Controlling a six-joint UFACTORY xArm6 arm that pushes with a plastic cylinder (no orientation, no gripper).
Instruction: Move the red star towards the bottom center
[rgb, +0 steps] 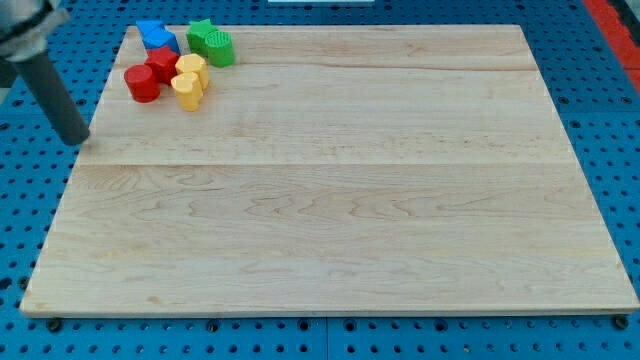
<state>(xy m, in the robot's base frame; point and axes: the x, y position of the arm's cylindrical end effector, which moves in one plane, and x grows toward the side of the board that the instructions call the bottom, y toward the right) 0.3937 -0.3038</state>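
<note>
At the view's far left, my tip (76, 139) stood just off the left edge of the wooden board (330, 200), over the blue perforated table (20, 220). The rod was dark, matte and cylindrical, slanting up and out of the view's top left; it had no jaws to open or close, held nothing and touched no block.

The red star (163, 63) lay up and to the right of my tip, near the board's top left corner and packed into a tight cluster. The coming push turned on that relation: the star's goal, the bottom centre, was down and to the right, so by my judgement the tip would need to get round to the star's upper left side first, where other blocks crowded it.

Just left of the star sat a red cylinder (142, 84), touching or nearly so. A blue block (156, 36), shape unclear, sat directly above the star. To the right came two yellow blocks (189, 80), rounded and pressed together, then a green star (211, 42) with ridged sides.

All blocks looked like glossy plastic. The board was pale, fine-grained planks, running bare towards the view's right.
</note>
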